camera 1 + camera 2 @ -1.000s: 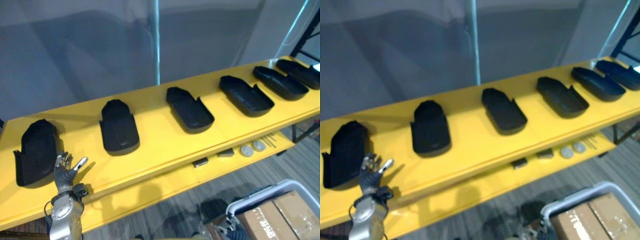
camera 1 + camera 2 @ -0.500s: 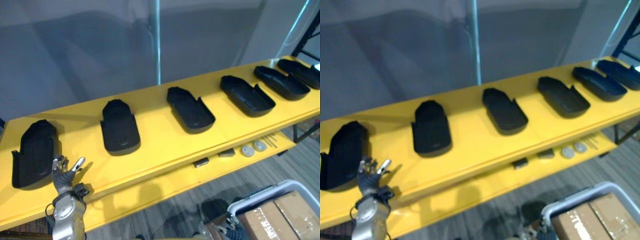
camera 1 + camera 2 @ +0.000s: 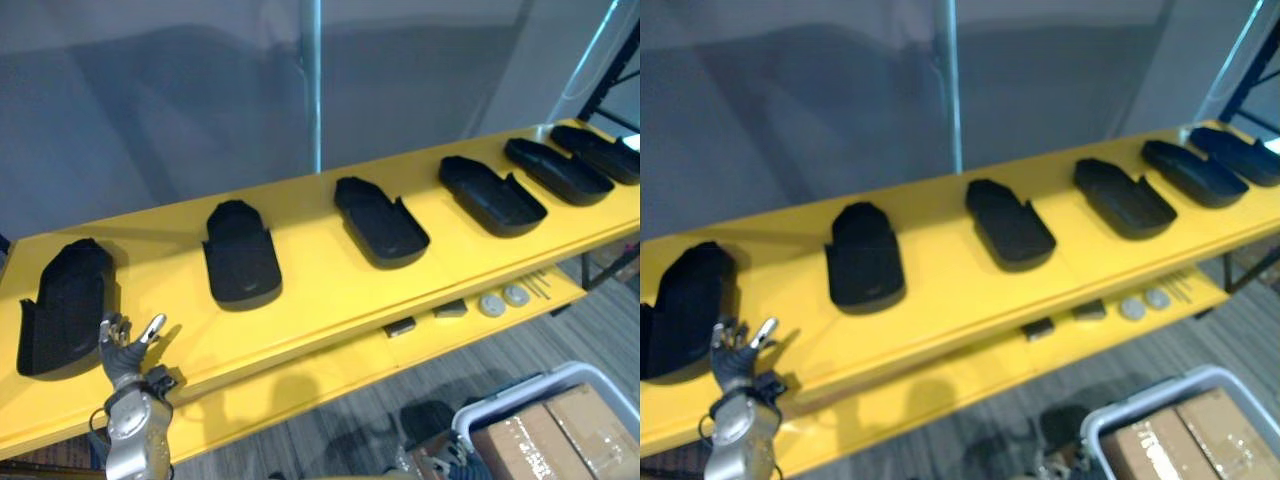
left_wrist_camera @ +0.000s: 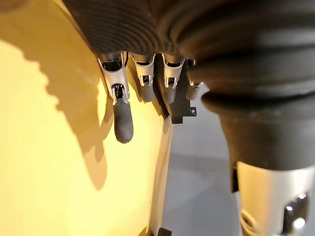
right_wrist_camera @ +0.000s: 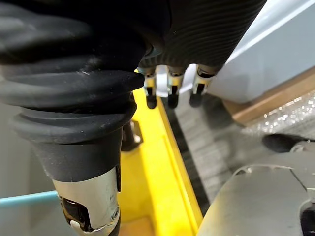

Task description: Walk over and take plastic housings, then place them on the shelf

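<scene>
Looking down on the yellow shelf point(image 3: 320, 290), six black plastic housings point(image 3: 380, 220) lying in a row along its top, each set apart from the next. Down at the near edge, left hand point(image 3: 125, 345) raised, fingers point(image 4: 123, 123) straight and spread, thumb out, holding nothing, just beside the leftmost housing point(image 3: 62, 305). Over to the right hand point(image 5: 172, 88): fingers hanging loose and straight, nothing in them, close to the white bin above the floor. On the lower tier point(image 3: 330, 375), small grey blocks point(image 3: 450, 308) and round discs point(image 3: 491, 304). Bottom right, a white bin point(image 3: 530, 392) with cardboard boxes point(image 3: 560, 432) inside
</scene>
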{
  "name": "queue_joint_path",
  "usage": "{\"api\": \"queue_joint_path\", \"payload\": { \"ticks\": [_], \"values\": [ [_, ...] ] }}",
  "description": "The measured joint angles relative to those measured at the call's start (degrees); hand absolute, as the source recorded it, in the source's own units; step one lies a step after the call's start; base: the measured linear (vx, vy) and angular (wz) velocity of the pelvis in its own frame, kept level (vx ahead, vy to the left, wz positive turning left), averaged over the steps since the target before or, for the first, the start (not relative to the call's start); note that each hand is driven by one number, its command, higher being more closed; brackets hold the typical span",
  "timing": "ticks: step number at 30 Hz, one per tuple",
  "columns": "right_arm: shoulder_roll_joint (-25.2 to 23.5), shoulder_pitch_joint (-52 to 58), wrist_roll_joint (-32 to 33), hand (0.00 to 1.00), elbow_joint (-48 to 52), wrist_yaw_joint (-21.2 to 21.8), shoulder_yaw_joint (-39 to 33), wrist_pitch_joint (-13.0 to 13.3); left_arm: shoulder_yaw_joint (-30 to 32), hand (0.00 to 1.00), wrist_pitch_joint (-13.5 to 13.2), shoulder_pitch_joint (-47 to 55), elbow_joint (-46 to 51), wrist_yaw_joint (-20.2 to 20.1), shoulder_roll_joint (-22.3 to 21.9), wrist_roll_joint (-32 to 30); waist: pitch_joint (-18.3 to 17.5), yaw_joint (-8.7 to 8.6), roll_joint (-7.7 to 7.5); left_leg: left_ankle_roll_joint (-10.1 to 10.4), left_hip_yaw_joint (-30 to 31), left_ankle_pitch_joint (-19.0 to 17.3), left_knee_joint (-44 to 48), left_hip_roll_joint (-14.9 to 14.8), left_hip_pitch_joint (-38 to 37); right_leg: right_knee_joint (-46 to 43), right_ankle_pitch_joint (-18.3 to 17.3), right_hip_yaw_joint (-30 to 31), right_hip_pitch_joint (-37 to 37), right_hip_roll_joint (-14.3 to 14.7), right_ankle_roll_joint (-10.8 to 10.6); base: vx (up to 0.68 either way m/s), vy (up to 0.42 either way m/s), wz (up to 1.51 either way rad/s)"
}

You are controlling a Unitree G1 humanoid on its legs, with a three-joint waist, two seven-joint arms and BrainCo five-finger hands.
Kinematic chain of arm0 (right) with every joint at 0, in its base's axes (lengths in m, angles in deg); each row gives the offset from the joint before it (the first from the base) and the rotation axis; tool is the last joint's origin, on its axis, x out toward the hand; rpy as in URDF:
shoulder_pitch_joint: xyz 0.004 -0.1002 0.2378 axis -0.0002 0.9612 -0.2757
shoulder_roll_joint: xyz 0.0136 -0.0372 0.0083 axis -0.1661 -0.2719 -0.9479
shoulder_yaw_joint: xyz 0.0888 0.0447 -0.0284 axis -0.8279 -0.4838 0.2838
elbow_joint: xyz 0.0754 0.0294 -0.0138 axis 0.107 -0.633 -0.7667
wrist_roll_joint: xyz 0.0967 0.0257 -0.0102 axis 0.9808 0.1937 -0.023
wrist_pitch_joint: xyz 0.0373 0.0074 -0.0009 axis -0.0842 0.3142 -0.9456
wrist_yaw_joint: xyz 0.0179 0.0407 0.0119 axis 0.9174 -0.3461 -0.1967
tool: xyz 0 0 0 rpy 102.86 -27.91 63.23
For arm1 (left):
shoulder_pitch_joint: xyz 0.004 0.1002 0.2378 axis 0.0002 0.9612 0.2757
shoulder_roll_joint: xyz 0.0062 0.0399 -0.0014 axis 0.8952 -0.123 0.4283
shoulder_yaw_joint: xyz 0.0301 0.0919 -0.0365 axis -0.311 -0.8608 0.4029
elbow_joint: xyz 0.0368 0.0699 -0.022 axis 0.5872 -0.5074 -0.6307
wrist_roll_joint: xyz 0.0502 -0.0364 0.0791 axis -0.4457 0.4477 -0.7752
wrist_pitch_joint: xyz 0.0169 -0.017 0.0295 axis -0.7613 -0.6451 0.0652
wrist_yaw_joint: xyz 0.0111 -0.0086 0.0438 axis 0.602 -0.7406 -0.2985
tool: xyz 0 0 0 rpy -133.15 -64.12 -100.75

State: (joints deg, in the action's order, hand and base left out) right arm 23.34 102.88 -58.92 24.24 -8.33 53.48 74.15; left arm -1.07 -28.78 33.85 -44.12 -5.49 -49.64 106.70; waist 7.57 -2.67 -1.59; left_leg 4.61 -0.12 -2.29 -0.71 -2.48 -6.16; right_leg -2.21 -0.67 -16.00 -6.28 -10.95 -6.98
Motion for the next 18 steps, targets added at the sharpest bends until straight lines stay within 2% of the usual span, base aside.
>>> {"api": "queue_joint_path", "payload": {
  "ticks": [5,7,9,11,12,14,18],
  "values": [
    [-0.01,0.04,-0.23,0.0,-0.26,-0.19,0.05,-0.02,0.0,0.0,-0.36,-0.2,-0.02,-0.11,-0.28,0.05,0.25,-0.13,-0.44,-0.01,0.36,0.23,-0.79,0.03,-0.95,0.57,-0.01,-0.55,-1.15,0.02,-0.02,0.0,-0.001,0.04],
    [-0.1,-0.14,-0.2,0.0,-0.43,-1.18,0.07,-0.02,-0.09,0.0,-1.33,-0.31,-0.04,-1.5,-0.33,0.48,0.21,-0.63,-0.5,0.0,0.91,0.29,-0.95,0.1,-1.04,0.91,-0.04,-1.17,-1.73,0.0,-0.05,-0.01,-0.003,0.12],
    [-0.13,-0.27,-0.19,0.0,-0.62,-1.37,0.04,-0.03,-0.33,0.0,-2.93,-0.21,0.01,-4.01,-0.41,0.53,0.39,-0.68,-0.75,0.01,0.91,0.3,-0.96,0.08,-0.9,0.97,-0.04,-1.16,-1.65,0.02,-0.06,0.0,0.001,0.02],
    [-0.13,-0.47,-0.16,0.0,-1.74,-1.75,-0.05,-0.03,-1.1,0.0,-4.87,-0.13,1.43,-9.03,-0.91,1.87,0.4,-0.67,-0.82,0.01,0.88,0.3,-1.19,0.1,-0.91,1.15,-0.04,-1.16,-1.66,0.03,-0.05,0.0,0.0,0.0],
    [-0.16,-0.56,-0.11,0.0,-2.15,-1.9,-0.06,-0.04,-1.5,0.0,-5.37,-0.09,2.34,-10.33,-1.01,2.91,0.4,-0.66,-0.82,0.01,0.87,0.3,-1.25,0.1,-0.91,1.21,-0.04,-1.16,-1.66,0.03,-0.05,0.0,0.0,0.0],
    [-0.37,-1.13,0.05,0.0,-3.16,-2.27,-0.31,-0.02,-2.63,0.0,-8.05,0.39,7.37,-15.77,-1.24,5.05,0.4,-0.65,-0.76,0.0,0.84,0.31,-1.57,0.1,-0.99,1.43,-0.03,-1.17,-1.68,0.07,-0.04,0.0,0.0,0.0],
    [-1.04,-1.54,0.39,0.0,-4.08,-2.32,-1.72,-0.03,-2.48,0.0,-11.8,0.87,15.64,-21.44,-1.25,8.0,0.34,-0.76,-0.27,-0.01,0.85,0.31,-1.79,0.1,-1.07,1.54,0.0,-1.25,-1.72,0.11,-0.03,0.0,0.0,0.0]
  ]
}}
